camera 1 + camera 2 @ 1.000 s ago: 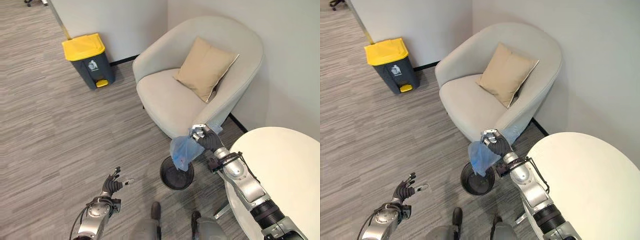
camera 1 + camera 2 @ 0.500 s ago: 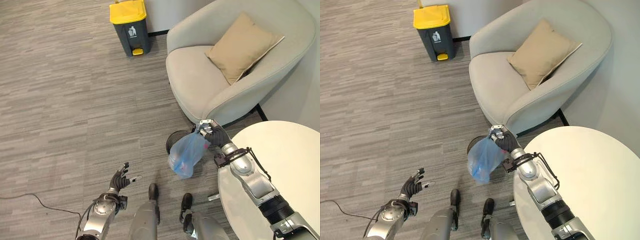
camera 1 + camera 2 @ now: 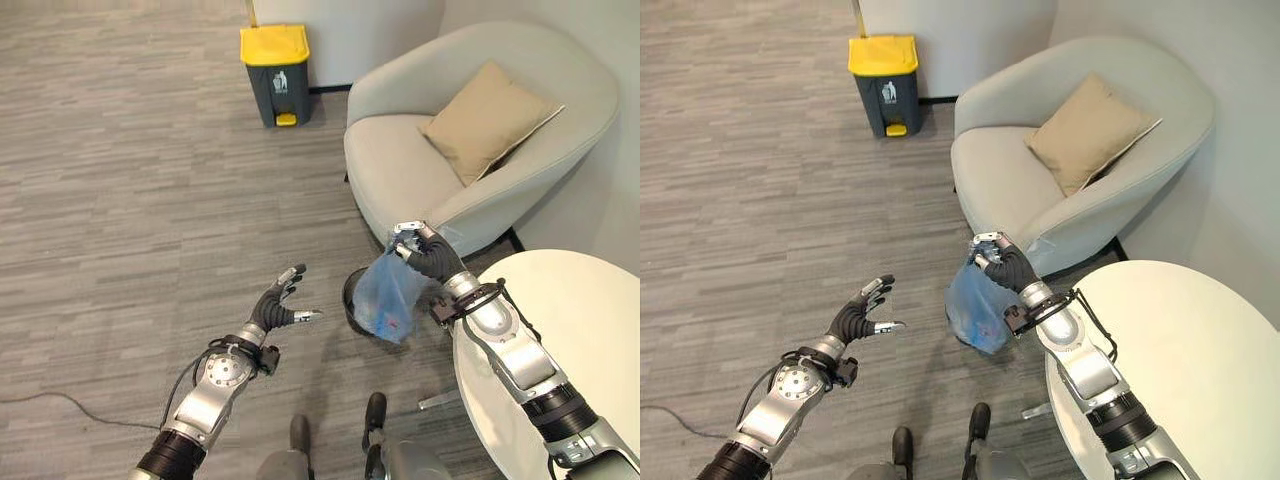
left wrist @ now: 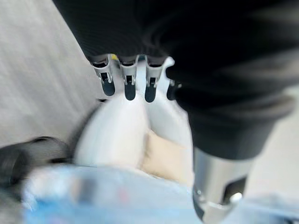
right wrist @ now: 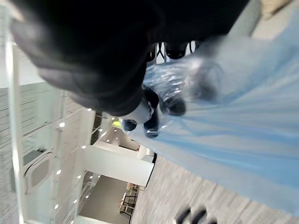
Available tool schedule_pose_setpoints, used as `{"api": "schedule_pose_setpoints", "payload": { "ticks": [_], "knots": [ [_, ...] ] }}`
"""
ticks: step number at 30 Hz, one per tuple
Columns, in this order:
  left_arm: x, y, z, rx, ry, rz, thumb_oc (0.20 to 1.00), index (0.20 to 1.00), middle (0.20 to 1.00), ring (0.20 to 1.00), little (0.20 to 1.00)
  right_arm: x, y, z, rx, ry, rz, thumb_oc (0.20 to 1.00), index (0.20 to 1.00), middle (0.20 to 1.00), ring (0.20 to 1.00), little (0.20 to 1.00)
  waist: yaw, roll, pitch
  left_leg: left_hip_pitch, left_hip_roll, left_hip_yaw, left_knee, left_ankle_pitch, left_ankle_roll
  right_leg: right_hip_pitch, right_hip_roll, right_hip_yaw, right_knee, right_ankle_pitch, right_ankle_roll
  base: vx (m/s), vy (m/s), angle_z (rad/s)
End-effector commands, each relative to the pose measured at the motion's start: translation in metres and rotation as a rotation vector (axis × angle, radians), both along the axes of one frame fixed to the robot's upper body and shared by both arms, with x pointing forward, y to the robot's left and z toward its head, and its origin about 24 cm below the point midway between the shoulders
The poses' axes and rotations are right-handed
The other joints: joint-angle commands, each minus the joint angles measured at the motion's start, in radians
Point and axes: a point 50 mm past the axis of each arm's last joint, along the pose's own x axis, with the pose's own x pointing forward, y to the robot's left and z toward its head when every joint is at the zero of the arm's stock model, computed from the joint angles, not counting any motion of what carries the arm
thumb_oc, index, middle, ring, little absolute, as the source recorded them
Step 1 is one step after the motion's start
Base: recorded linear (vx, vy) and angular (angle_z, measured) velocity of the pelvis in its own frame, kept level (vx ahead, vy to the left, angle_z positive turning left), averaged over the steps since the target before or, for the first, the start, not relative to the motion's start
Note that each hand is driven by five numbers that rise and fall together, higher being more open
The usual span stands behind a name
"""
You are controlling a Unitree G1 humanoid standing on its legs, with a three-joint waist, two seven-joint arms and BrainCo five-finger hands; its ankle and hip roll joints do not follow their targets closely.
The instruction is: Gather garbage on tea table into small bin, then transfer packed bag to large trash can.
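No readable text or number is found anywhere. One sign is seen: a small white pictogram of a figure, printed on the front of the dark grey pedal bin with a yellow lid.

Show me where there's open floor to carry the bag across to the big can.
Bare floor runs from the left hand up to the yellow-lidded trash can. It's crowded around the right hand gripping the blue bag: small bin, armchair and white table close in.
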Motion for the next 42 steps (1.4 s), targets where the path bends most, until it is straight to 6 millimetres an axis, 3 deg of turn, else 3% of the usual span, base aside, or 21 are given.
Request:
{"api": "schedule_pose_setpoints", "payload": {
  "ticks": [1, 7, 14, 24, 25, 29, 38, 39, 40, 42],
  "knots": [
    [0.006, -0.011, 0.017, 0.033, -0.123, -0.068, 1.000, 1.000, 1.000, 1.000, 1.000, -0.001, 0.030, 0.038, 0.118, -0.171, 0.125, 0.200, 0.200, 0.200, 0.200, 0.200, -0.021, -0.036, -0.093, -0.044, 0.004, -0.026, -0.004, -0.055, -0.022, 0.060, -0.008, 0.058, 0.059, -0.215, 0.106, 0.02, 0.056, -0.10],
    [0.016, -0.028, 0.022, 0.084, -0.160, -0.098, 1.000, 1.000, 1.000, 1.000, 1.000, 0.003, 0.058, 0.049, 0.142, -0.189, 0.197, 0.200, 0.200, 0.200, 0.200, 0.200, -0.019, -0.042, -0.109, -0.021, -0.003, -0.017, -0.008, -0.066, -0.012, 0.078, -0.013, 0.075, 0.048, -0.207, 0.112, 0.02, 0.046, -0.13],
    [0.017, -0.040, -0.005, 0.151, -0.062, -0.105, 1.000, 1.000, 1.000, 1.000, 1.000, -0.003, 0.094, 0.074, 0.236, -0.237, 0.318, 0.200, 0.200, 0.200, 0.200, 0.200, -0.004, -0.057, -0.117, -0.016, -0.008, -0.016, -0.008, -0.070, -0.005, 0.086, -0.021, 0.078, 0.043, -0.198, 0.117, 0.00, 0.032, -0.02],
    [0.014, -0.040, -0.021, 0.203, -0.021, -0.063, 1.000, 1.000, 1.000, 1.000, 1.000, -0.018, 0.115, 0.097, 0.353, -0.272, 0.433, 0.200, 0.200, 0.200, 0.200, 0.200, 0.013, -0.072, -0.117, -0.016, -0.011, -0.016, -0.008, -0.069, 0.002, 0.084, -0.027, 0.082, 0.046, -0.190, 0.119, 0.00, 0.000, 0.00],
    [0.015, -0.046, -0.024, 0.187, -0.006, -0.056, 1.000, 1.000, 1.000, 1.000, 1.000, -0.026, 0.124, 0.100, 0.389, -0.263, 0.487, 0.200, 0.200, 0.200, 0.200, 0.200, 0.014, -0.076, -0.119, -0.016, -0.012, -0.015, -0.008, -0.069, 0.003, 0.085, -0.028, 0.082, 0.047, -0.189, 0.119, 0.00, 0.000, 0.00],
    [0.020, -0.053, -0.021, 0.178, -0.013, -0.051, 1.000, 1.000, 1.000, 1.000, 1.000, -0.033, 0.133, 0.102, 0.416, -0.254, 0.540, 0.200, 0.200, 0.200, 0.200, 0.200, 0.011, -0.077, -0.121, -0.014, -0.013, -0.014, -0.008, -0.069, 0.005, 0.085, -0.030, 0.083, 0.048, -0.188, 0.120, 0.00, 0.000, 0.00],
    [0.043, -0.074, 0.006, 0.151, -0.112, -0.038, 1.000, 1.000, 1.000, 1.000, 1.000, -0.040, 0.153, 0.102, 0.448, -0.198, 0.630, 0.200, 0.200, 0.200, 0.200, 0.200, -0.009, -0.068, -0.130, -0.005, -0.018, -0.007, -0.008, -0.071, 0.008, 0.085, -0.033, 0.091, 0.051, -0.185, 0.120, 0.00, 0.004, 0.00],
    [0.044, -0.074, 0.008, 0.150, -0.117, -0.037, 0.382, 0.382, 0.382, 0.382, 0.382, -0.040, 0.154, 0.102, 0.448, -0.197, 0.631, 0.200, 0.200, 0.200, 0.200, 0.200, -0.010, -0.067, -0.131, -0.004, -0.019, -0.007, -0.008, -0.072, 0.008, 0.085, -0.033, 0.091, 0.051, -0.185, 0.120, 0.00, 0.000, 0.00],
    [0.046, -0.074, 0.011, 0.146, -0.128, -0.037, 0.200, 0.200, 0.200, 0.200, 0.200, -0.040, 0.154, 0.102, 0.443, -0.199, 0.633, 0.200, 0.200, 0.200, 0.200, 0.200, -0.011, -0.066, -0.131, -0.003, -0.019, -0.006, -0.008, -0.072, 0.008, 0.086, -0.034, 0.092, 0.050, -0.184, 0.121, 0.00, 0.000, 0.00],
    [0.049, -0.075, 0.020, 0.121, -0.153, -0.037, 0.200, 0.200, 0.200, 0.200, 0.200, -0.040, 0.155, 0.102, 0.437, -0.196, 0.635, 0.200, 0.200, 0.200, 0.200, 0.200, -0.013, -0.064, -0.133, -0.002, -0.019, -0.005, -0.008, -0.072, 0.008, 0.088, -0.035, 0.093, 0.050, -0.184, 0.121, 0.00, 0.000, 0.00]
  ]
}}
